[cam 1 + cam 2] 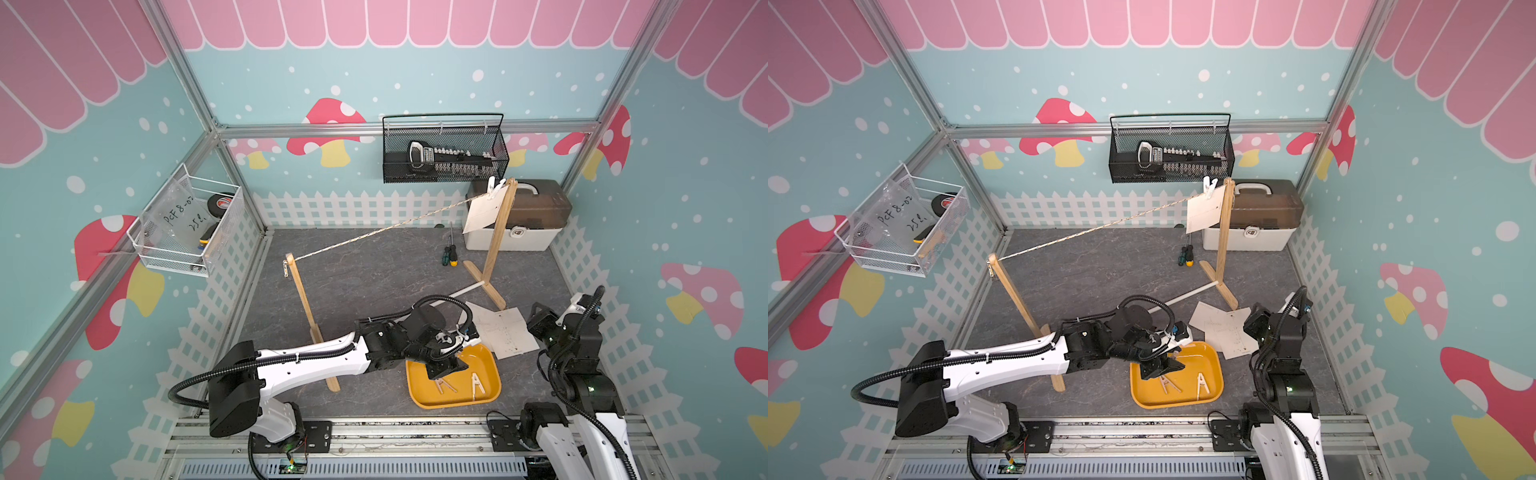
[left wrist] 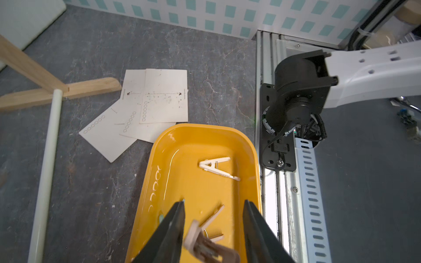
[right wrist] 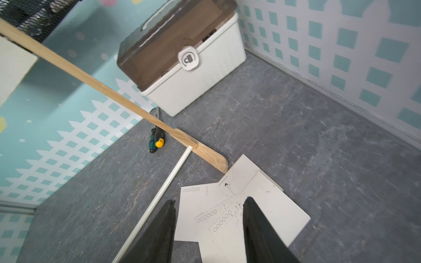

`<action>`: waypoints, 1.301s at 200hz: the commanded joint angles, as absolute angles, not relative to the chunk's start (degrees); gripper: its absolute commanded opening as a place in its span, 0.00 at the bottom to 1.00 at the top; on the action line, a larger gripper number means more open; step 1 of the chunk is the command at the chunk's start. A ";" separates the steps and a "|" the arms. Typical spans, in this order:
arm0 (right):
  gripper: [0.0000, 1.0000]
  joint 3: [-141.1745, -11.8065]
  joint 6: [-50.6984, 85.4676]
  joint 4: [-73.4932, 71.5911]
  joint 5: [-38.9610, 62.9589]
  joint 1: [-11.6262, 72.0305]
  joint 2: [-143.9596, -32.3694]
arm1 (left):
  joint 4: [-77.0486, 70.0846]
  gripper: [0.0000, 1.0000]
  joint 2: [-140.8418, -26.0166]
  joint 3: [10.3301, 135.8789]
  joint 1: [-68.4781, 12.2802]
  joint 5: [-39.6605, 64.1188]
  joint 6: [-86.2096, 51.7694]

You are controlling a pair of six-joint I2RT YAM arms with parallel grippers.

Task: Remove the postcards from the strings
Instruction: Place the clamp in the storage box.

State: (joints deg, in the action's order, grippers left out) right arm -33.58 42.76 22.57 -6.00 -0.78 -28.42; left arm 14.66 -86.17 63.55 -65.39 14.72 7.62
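One white postcard [image 1: 482, 214] [image 1: 1202, 212] hangs from the string [image 1: 374, 230] [image 1: 1100, 226] at the far post, under a white clothespin [image 1: 494, 187]. Several more postcards [image 1: 505, 330] [image 2: 148, 109] [image 3: 239, 205] lie overlapped on the floor beside the near foot of that post. My left gripper [image 1: 446, 372] [image 2: 214, 201] is open over the yellow tray [image 1: 490, 399] [image 2: 159, 159]. A blurred beige clothespin [image 2: 205, 241] sits loose between its jaws. My right gripper [image 1: 534, 322] [image 3: 210, 200] hovers open above the floor pile, holding nothing.
The tray holds a white clothespin [image 2: 215, 165] and another beige one [image 2: 214, 218]. A white rod [image 1: 465, 289] joins the two wooden posts. A brown-lidded toolbox [image 1: 519, 224] and screwdrivers [image 1: 449, 253] lie at the back right. A black basket [image 1: 444, 153] and a white one [image 1: 187, 228] hang on the walls.
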 commanded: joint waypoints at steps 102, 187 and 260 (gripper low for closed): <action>0.61 -66.88 51.72 10.09 20.37 -1.06 -53.13 | -18.24 1.00 -84.20 58.96 -61.73 -3.48 5.08; 0.62 -95.26 71.43 21.31 27.43 -0.97 -70.02 | -46.33 0.90 -99.64 66.27 -58.59 -15.00 18.38; 0.63 -104.92 76.75 29.07 25.76 2.65 -76.14 | -52.78 0.75 -106.73 73.21 -52.03 -10.80 16.53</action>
State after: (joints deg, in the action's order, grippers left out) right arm -101.12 74.32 25.28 26.24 1.17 -75.46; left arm -48.07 -105.30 69.76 -53.78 -13.26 15.86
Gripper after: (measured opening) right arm 0.628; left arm 0.760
